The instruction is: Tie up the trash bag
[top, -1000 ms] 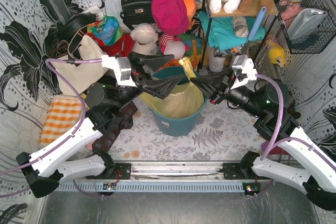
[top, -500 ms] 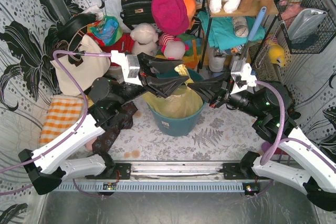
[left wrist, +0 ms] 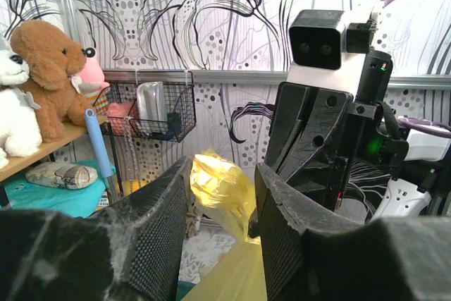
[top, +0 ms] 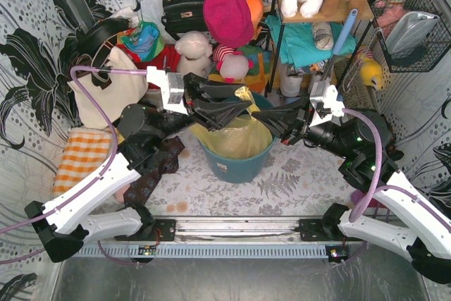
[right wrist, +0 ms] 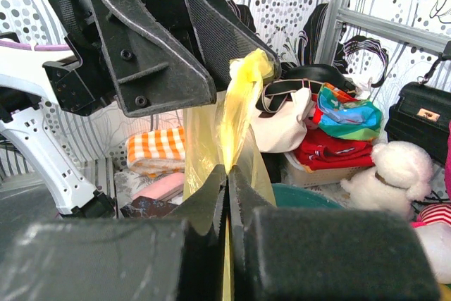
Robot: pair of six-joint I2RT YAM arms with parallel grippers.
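1. The trash bag (top: 236, 135) sits inside the teal bucket (top: 236, 167) in the middle of the top view. Its top is pulled up into a thin yellow strip
2. The right fingers (right wrist: 204, 209) are pressed tight together on that strip
3. The left fingers (left wrist: 155, 237) stand apart with the crumpled tip of the bag between them. They are not pinching it
4. The plastic is thin and slippery. A hard pull could slide the strip out of the right fingers, and the top would flop back into the bucket
5. The tip is small, so the left fingers could shut on air and miss it
6. The two arms are very near each other above the bucket. They could bump, or tug the light bucket over
7. A strong tug could also rip the bag
8. I cannot tell what is in the bag, as the plastic is too cloudy
9. The wire basket (top: 412, 37) at the upper right of the top view holds a grey thing
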